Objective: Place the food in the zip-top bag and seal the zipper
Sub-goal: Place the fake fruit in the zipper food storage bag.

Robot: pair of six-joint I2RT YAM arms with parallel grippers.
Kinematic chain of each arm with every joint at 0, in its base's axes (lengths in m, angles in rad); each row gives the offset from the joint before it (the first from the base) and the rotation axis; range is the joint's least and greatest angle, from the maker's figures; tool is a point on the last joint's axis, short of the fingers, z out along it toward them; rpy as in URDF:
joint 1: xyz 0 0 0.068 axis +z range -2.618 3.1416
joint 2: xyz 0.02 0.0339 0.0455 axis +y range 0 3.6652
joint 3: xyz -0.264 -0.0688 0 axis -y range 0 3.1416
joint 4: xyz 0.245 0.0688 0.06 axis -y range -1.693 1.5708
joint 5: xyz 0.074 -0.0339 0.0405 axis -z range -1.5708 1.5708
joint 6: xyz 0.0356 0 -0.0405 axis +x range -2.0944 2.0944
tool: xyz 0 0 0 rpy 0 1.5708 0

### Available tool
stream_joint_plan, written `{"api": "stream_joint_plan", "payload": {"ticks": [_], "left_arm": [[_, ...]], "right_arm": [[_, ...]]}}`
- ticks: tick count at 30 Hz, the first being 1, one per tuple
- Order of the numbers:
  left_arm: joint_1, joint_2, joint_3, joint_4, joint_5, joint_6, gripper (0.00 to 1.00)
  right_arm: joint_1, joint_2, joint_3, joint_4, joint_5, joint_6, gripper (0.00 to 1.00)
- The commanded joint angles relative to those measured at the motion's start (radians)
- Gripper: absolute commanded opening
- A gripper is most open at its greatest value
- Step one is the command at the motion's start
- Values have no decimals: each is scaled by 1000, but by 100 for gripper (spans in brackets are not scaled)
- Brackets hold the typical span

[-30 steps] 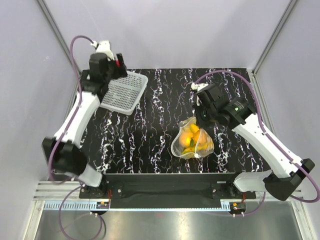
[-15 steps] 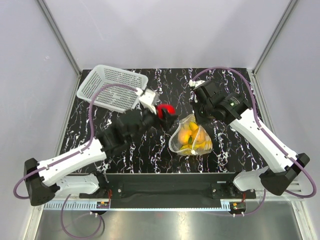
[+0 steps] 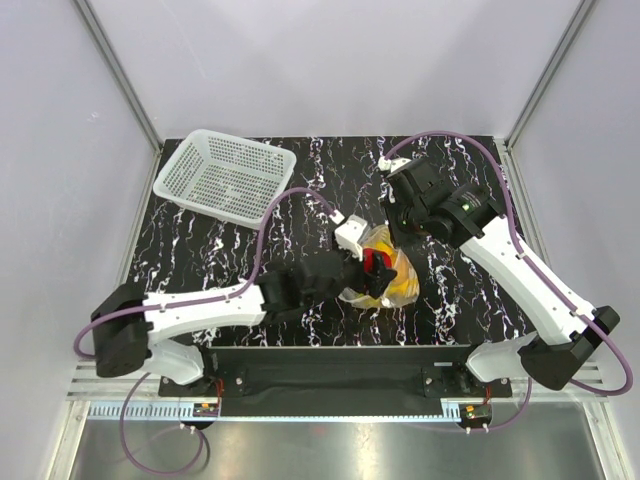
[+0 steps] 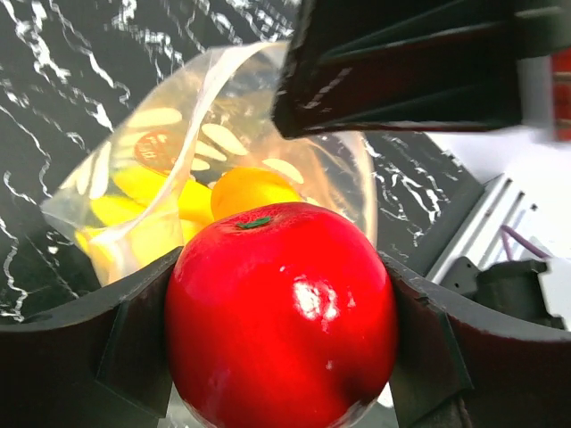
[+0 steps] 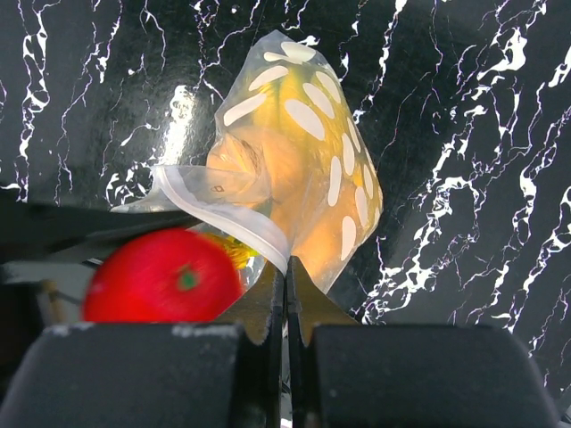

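Left gripper [image 3: 374,266] now reaches the zip-top bag [image 5: 312,160], clamping the red fruit [image 4: 281,321]; right gripper [image 5: 285,283] pinches the zipper [image 5: 255,234]. Release only once well inside.

Right gripper [image 5: 285,276] fingers pressed together on zip-top bag [image 5: 308,169] mouth edge; red fruit [image 5: 165,275] at opening, yellow-orange food [image 5: 285,156] inside; black marbled table [image 5: 464,134]

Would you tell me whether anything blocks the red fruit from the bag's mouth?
Nothing visible: the right gripper pinches the zip-top bag open at its mouth, and the red fruit in the left gripper is there.
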Motion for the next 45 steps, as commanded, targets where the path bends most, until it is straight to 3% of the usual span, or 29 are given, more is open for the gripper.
{"api": "stream_joint_plan", "payload": {"ticks": [1, 7, 12, 13, 20, 28, 31, 35, 40, 45], "left_arm": [[16, 55, 91, 52, 2, -62, 50], [78, 141, 61, 164, 113, -149, 54], [87, 193, 90, 164, 148, -162, 57], [86, 199, 91, 163, 150, -163, 66], [86, 164, 81, 123, 116, -143, 83], [86, 122, 76, 88, 93, -110, 77], [86, 110, 67, 81, 79, -100, 82], [86, 52, -11, 187, 102, -80, 82], [87, -23, -122, 334, 128, -73, 67], [87, -65, -179, 419, 145, -82, 65]], "right_arm": [[5, -27, 39, 6, 3, -3, 0], [3, -39, 35, 8, -17, 8, 0], [5, -44, 35, 9, -14, 6, 0], [5, -44, 35, 8, -12, 5, 0], [3, -49, 35, 5, -12, 3, 0], [5, -42, 71, -32, -30, 14, 0], [5, -46, 94, -54, -18, 14, 0], [5, -49, 99, -66, -3, 11, 0], [5, -50, 78, -57, -7, 14, 0], [5, -52, 61, -47, -12, 18, 0]]}}
